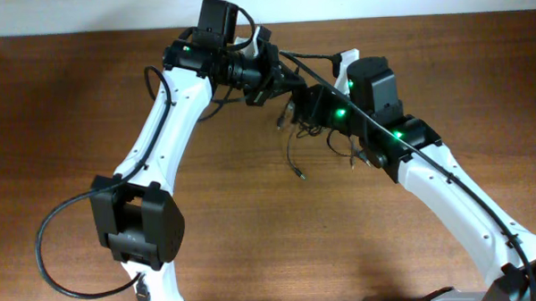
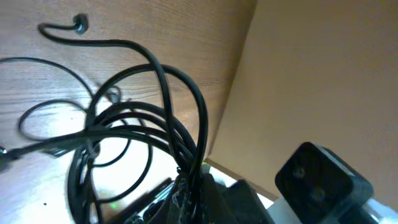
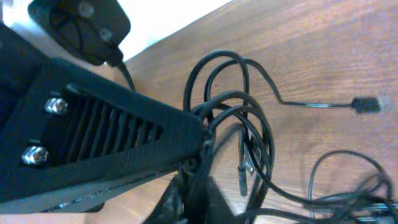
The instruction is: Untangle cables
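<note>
The cables point(image 1: 294, 132) are thin black cords in a knotted bundle, held up above the wooden table by my left gripper at the upper middle. Loose ends with small plugs hang down toward the table. My left gripper point(image 1: 279, 81) is shut on the bundle from the left. In the left wrist view the cords point(image 2: 143, 118) loop out of its jaws point(image 2: 194, 190). My right gripper point(image 1: 309, 104) is closing on the same bundle from the right. In the right wrist view the loops point(image 3: 239, 118) rise by its jaws point(image 3: 196, 180), and a plug end point(image 3: 365, 104) hangs above the wood.
The brown wooden table point(image 1: 253, 222) fills the overhead view, with a pale wall along its far edge point(image 1: 424, 0). A thick black arm cable point(image 1: 52, 243) loops at the left by the left arm's base. The two wrists are close together.
</note>
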{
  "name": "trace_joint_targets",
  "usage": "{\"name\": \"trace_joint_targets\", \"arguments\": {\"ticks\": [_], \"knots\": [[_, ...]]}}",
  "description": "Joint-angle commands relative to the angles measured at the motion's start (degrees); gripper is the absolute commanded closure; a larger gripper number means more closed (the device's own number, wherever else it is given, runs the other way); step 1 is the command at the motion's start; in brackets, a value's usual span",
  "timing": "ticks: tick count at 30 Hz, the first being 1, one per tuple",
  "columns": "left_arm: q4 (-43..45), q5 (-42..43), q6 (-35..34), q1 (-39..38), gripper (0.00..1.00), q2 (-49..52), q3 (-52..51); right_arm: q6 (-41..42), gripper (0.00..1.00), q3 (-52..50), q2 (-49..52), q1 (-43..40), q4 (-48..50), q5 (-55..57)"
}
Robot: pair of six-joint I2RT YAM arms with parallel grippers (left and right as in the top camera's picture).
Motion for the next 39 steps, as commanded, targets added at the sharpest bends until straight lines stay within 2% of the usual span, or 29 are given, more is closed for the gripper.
{"name": "trace_joint_targets", "arguments": {"ticks": [1, 4, 5, 7, 8, 10, 14, 16, 18, 20, 23, 26, 28, 30, 32, 33, 34, 36, 38, 39], "knots": [[0.09, 1.22, -2.51, 0.83, 1.00, -0.85, 1.22, 0.39, 0.96, 0.44, 1.33, -0.50, -0.76, 2.29], [0.13, -9.97, 2.93, 4.17, 1.00, -0.85, 1.22, 0.35, 0.96, 0.44, -0.07, -1.62, -4.68, 1.86], [0.13, -12.66, 6.27, 5.16, 1.00, -0.85, 1.22, 0.13, 0.96, 0.44, -0.81, -2.34, -6.38, 1.86], [0.09, -17.20, 17.51, 7.37, 1.00, -0.85, 1.22, -1.64, 0.96, 0.44, -3.48, -4.76, -11.41, 1.66], [0.02, -17.99, 24.90, 8.59, 1.00, -0.85, 1.22, -1.86, 0.96, 0.44, -4.87, -5.95, -13.60, 1.64], [-0.66, -17.99, 30.23, 9.18, 1.00, -0.85, 1.22, -3.87, 0.96, 0.44, -6.56, -7.39, -15.87, 0.35], [-4.68, -18.69, 46.03, 9.27, 1.00, -0.85, 1.22, -4.46, 0.96, 0.44, -7.85, -9.60, -20.31, -1.11], [-8.17, -28.57, 47.15, 9.27, 1.00, -0.85, 1.22, -5.79, 0.96, 0.76, -7.87, -11.10, -22.47, -2.03], [-12.31, -42.95, 46.84, 9.38, 1.00, -0.85, 1.22, -8.98, 0.96, 2.56, -7.91, -13.70, -26.08, -3.74], [-13.84, -53.46, 43.89, 9.51, 1.00, -0.85, 1.22, -11.69, 0.96, 5.33, -7.91, -15.76, -29.75, -4.81], [-13.84, -61.05, 41.53, 9.92, 1.00, -0.85, 1.22, -17.35, 0.96, 11.28, -7.91, -19.08, -37.13, -4.15], [-13.90, -63.89, 40.26, 11.34, 1.00, -0.85, 1.22, -17.92, 0.96, 12.90, -7.89, -24.61, -41.92, -4.17], [-13.88, -60.26, 40.63, 12.13, 1.00, -0.85, 1.22, -17.97, 0.96, 12.90, -7.89, -28.48, -44.17, -4.61], [-13.57, -47.91, 47.67, 12.00, 1.00, -0.85, 1.22, -19.32, 0.96, 12.90, -7.89, -28.17, -44.19, -5.05], [-13.90, -28.30, 56.89, 11.93, 1.00, -0.85, 1.22, -20.63, 0.96, 12.90, -7.82, -26.49, -44.06, -5.05], [-14.21, -15.87, 59.36, 11.93, 1.00, -0.92, 1.22, -20.96, 0.93, 12.90, -7.82, -25.86, -44.04, -5.03], [-14.32, -8.57, 59.47, 11.87, 1.00, -0.92, 1.22, -20.94, 0.91, 12.90, -7.82, -25.88, -44.04, -5.03], [-16.06, -4.07, 59.45, 11.61, 1.00, -0.92, 1.22, -21.46, 0.85, 12.90, -7.82, -25.90, -44.00, -5.01], [-21.62, -4.85, 61.90, 9.86, 1.00, -0.90, 1.03, -22.43, 0.80, 12.87, -7.78, -25.90, -44.15, -4.35], [-23.23, -7.80, 62.62, 8.66, 0.71, -0.90, 0.96, -22.40, 0.75, 12.87, -7.74, -25.90, -44.13, -4.35]]}}
